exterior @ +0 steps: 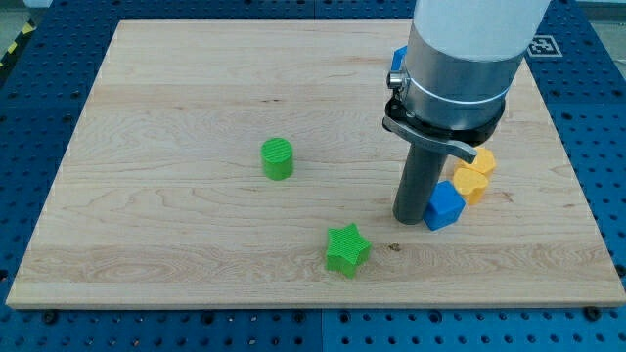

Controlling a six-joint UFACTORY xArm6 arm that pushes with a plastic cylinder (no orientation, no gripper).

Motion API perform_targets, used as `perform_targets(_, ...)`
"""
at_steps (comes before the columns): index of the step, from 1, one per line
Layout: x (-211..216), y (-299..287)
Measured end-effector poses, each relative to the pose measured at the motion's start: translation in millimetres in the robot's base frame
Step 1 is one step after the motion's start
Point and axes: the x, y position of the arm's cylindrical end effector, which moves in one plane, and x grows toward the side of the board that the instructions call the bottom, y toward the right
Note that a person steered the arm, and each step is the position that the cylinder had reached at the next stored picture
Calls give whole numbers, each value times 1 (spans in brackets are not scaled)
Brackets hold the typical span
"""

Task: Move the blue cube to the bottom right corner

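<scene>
Worktop [176, 108]: a pale wooden board, lying on a blue perforated surface [39, 332] that shows around its edges.

Green star [347, 248]: nearest item, low in the view and a little right of centre; stands alone, apart from every other block.

My tip [411, 221]: lower end of my dark rod, resting on the worktop at the view's right of centre, just beside the blue cube on its left side; touching it or a hair short of it, I cannot tell which.

Blue cube [444, 205]: immediately to the view's right of my tip, right of centre in the board's lower half, short of the bottom right corner; its upper right side meets the yellow block.

Yellow block [472, 182]: just above and to the right of the blue cube, in contact with it or very nearly; shape not clear.

Second yellow block [484, 159]: directly behind the first, partly hidden by my metal collar [445, 122]; shape cannot be made out.

Green cylinder [278, 158]: upright, left of centre, well apart from the cluster by my tip.

Second blue block [399, 61]: farthest item, only a sliver showing at the left edge of my white arm body [469, 34]; shape cannot be told.

Fingers: I carry none; my arm ends in the plain rod and holds nothing.
</scene>
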Motion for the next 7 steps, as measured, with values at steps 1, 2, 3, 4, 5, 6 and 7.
perform_targets(1,-12,-16)
perform_targets(2,-32,-17)
perform_targets(3,-25,5)
perform_targets(4,-2,31)
perform_targets(5,14,47)
perform_targets(6,21,48)
perform_targets(7,33,47)
